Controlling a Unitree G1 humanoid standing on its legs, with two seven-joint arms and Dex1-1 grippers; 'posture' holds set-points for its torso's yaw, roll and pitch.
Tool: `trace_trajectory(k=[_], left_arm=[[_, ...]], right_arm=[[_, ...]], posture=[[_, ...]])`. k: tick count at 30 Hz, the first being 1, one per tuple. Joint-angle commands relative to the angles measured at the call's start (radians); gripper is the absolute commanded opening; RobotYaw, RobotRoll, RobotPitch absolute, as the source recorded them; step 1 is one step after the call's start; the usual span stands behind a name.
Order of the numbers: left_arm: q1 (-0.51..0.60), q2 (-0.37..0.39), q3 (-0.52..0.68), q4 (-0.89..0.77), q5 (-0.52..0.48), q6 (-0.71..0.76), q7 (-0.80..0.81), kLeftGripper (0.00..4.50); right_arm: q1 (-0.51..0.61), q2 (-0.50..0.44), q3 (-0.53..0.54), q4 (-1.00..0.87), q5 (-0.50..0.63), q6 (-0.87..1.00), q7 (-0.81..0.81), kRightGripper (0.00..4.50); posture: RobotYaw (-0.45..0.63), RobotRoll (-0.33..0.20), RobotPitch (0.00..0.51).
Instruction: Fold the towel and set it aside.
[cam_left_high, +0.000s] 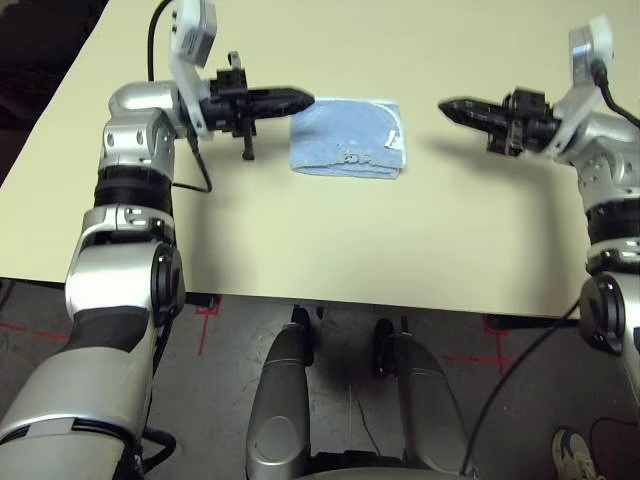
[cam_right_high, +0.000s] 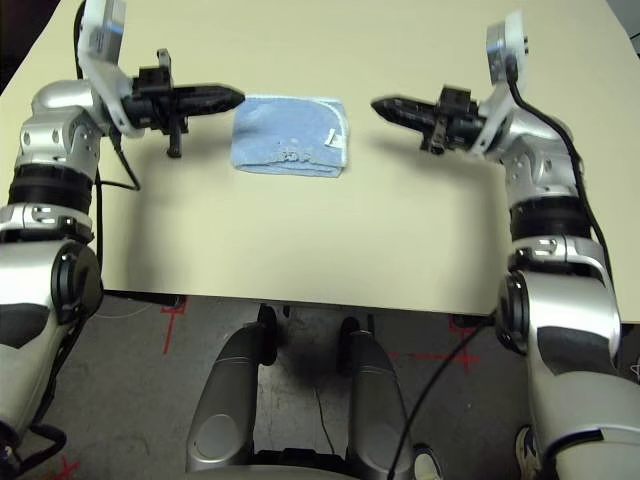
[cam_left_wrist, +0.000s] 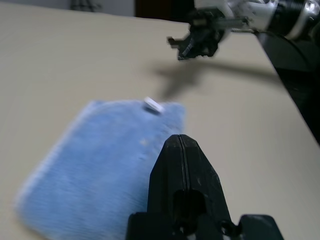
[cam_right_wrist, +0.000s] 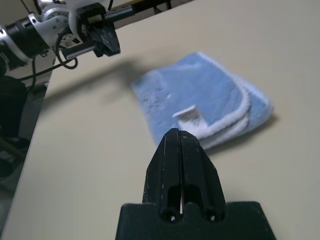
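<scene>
Left hand (cam_left_high: 305, 98) hangs above the counter (cam_left_high: 330, 240), pointing level toward the middle, fingers pressed flat together, holding nothing. Its tip sits just beside the towel's left edge; from the head views I can't tell if it's touching or only over it.

Towel (cam_left_high: 345, 138) lies mid-counter between the two hands, nearer the far side than the robot. It's already doubled into a compact, roughly square pad: the right wrist view shows stacked layers with white edging along the open side. Small white tag (cam_left_high: 393, 141) stands up near the right edge, dark embroidery (cam_left_high: 350, 156) close to the near edge. Neither hand has hold of it.

Right hand (cam_left_high: 445, 107) mirrors the left: level, pointing inward, fingers closed to nothing, empty. Clear gap of bare counter between its tip and the towel.

Handling guess: light, soft terry, no stiffness, not fragile. Grippy pile, so it shouldn't slip from the fingers, but it will sag and the layers can peel apart if picked by one corner. I'd pinch through all layers at the stacked open edge near the tag, or take it from both sides at once, then lift low and slide it aside. Fold looks done; setting aside looks like what's left.
</scene>
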Motion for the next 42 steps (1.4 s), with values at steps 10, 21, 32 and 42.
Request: trace_trajectory(k=[10,21,32,42], left_arm=[[0.060,0.022,-0.034,-0.022,-0.017,-0.164,-0.004,2.94],[0.093,0.042,-0.043,-0.086,-0.037,-0.127,0.001,4.49],[0.140,0.059,-0.054,-0.179,-0.054,-0.065,0.014,4.49],[0.170,0.067,-0.064,-0.251,-0.068,-0.016,0.027,4.49]], right_arm=[[0.059,0.008,-0.050,-0.073,0.092,0.184,-0.194,2.97],[-0.120,0.102,-0.310,0.066,0.293,0.958,-0.724,4.47],[-0.185,0.204,-0.334,0.185,0.284,0.987,-0.898,4.47],[-0.266,0.276,-0.293,0.253,0.268,1.013,-0.934,4.47]], posture=[[0.08,0.000,0.325],[0.10,0.000,0.331],[0.13,0.000,0.343],[0.15,0.000,0.336]])
